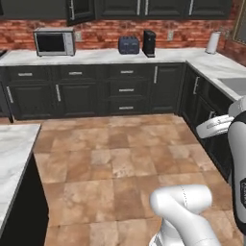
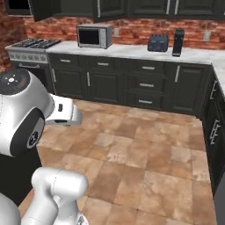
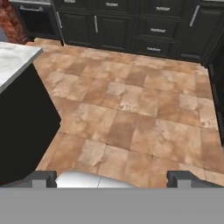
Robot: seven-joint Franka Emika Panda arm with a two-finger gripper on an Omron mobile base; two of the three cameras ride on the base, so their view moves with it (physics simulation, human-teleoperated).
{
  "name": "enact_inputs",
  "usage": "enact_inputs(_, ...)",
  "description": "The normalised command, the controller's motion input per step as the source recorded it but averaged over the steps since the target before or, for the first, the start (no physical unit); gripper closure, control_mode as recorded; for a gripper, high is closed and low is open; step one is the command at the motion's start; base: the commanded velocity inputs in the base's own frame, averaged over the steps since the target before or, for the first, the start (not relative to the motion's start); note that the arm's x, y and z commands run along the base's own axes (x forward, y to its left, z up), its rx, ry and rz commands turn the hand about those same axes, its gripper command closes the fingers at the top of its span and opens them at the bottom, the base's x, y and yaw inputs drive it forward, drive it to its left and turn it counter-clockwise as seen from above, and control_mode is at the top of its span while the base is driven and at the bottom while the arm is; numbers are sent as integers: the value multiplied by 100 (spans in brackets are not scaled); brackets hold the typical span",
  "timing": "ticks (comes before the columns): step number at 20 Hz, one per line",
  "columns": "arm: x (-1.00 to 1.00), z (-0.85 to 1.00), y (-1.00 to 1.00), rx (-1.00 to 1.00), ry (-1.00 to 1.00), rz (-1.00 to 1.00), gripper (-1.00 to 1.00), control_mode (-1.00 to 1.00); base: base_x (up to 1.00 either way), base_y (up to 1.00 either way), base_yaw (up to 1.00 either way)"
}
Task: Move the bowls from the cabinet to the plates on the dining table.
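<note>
Here the claw (image 3: pixel 112 178) hangs with its two dark fingertips (image 3: pixel 40 178) spread wide apart, nothing between them, looking down at the terracotta tiled floor (image 3: pixel 131 113). The long dining table with its white-grey veined marble top and nearly black sides (image 1: pixel 14 153) lies at the left edge of the left base view; in the hand view its corner (image 3: pixel 15 61) sits to the left of the claw, and the part of its top that shows is bare. Taking the grey box microwave (image 1: pixel 54 42) as the landmark: it stands on the pale worktop along the red brick back wall (image 1: pixel 105 32). Just above it and a little to its right, the dark, nearly black wall cabinet with panelled doors and silver bar handles (image 1: pixel 80 10) has one door swung open; what is inside cannot be made out. To the microwave's right stand a dark blue toaster (image 1: pixel 129 45), then a tall black appliance (image 1: pixel 149 43), then a white paper-towel roll (image 1: pixel 213 42). Left of the microwave, in the right base view, is a stove (image 2: pixel 30 46).
</note>
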Motion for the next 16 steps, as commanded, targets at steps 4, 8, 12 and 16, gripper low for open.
enact_inputs(4, 0, 0, 0, 0, 0, 0, -100, 100, 100, -26, 0)
enact_inputs(8, 0, 0, 0, 0, 0, 0, -100, 100, 100, -16, 0)
enact_inputs(12, 0, 0, 0, 0, 0, 0, -100, 100, 100, -11, 0)
enact_inputs(16, 0, 0, 0, 0, 0, 0, -100, 100, 100, -4, 0)
